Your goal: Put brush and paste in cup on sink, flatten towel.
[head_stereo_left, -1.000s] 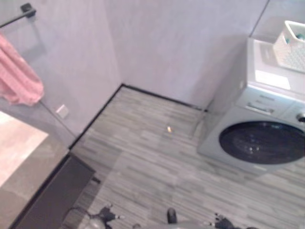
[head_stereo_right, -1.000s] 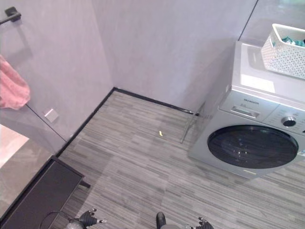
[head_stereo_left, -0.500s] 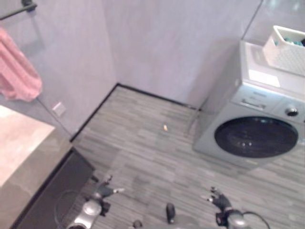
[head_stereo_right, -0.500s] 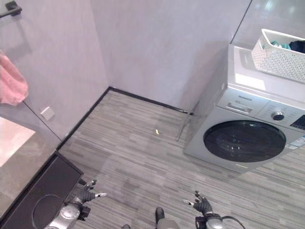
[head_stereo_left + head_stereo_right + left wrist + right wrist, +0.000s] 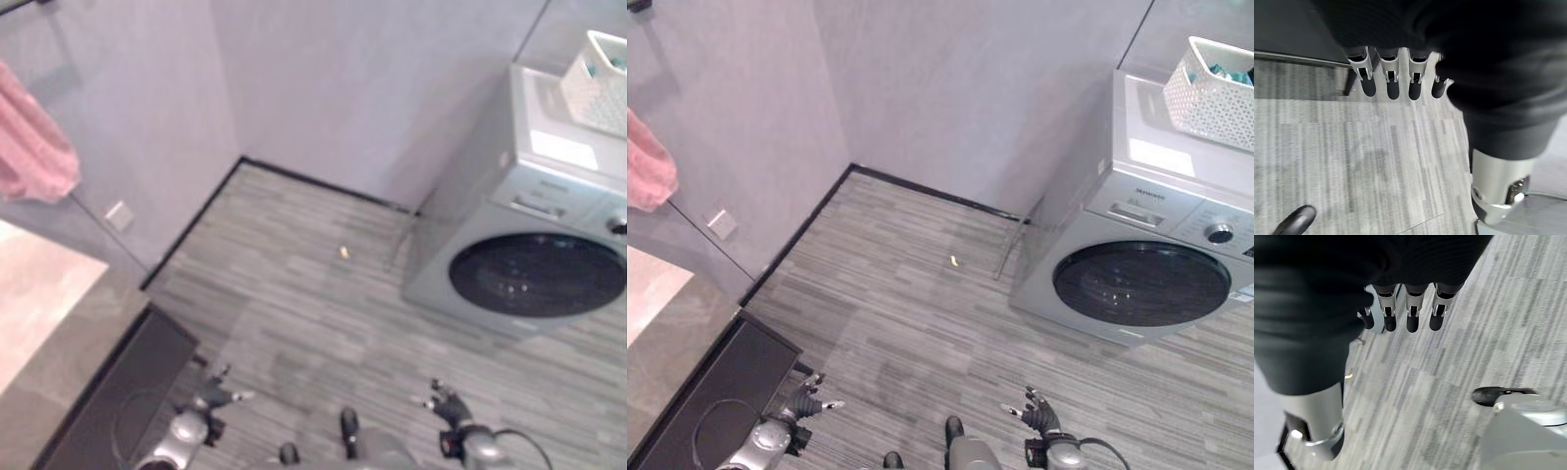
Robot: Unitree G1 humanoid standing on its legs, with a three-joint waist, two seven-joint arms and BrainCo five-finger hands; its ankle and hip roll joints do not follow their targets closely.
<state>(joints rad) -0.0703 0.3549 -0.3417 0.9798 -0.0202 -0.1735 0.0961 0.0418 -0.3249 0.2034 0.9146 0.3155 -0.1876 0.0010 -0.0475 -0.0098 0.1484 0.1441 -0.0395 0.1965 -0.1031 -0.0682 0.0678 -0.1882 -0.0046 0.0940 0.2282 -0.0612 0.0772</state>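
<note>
I see my left hand [image 5: 805, 403] and right hand [image 5: 1038, 415] hanging low over the striped floor [image 5: 921, 323], fingers relaxed and spread, holding nothing. The pink towel [image 5: 34, 147] hangs bunched on the left wall. A white basket [image 5: 1213, 90] of clothes tops the washing machine [image 5: 1136, 255].

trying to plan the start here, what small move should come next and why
Probably a turn toward the robot's left. Both hands, left hand and right hand, hang open and hold nothing above the striped floor. The pink towel and the pale counter sit at the left edge, while the washing machine lies to the right.
</note>
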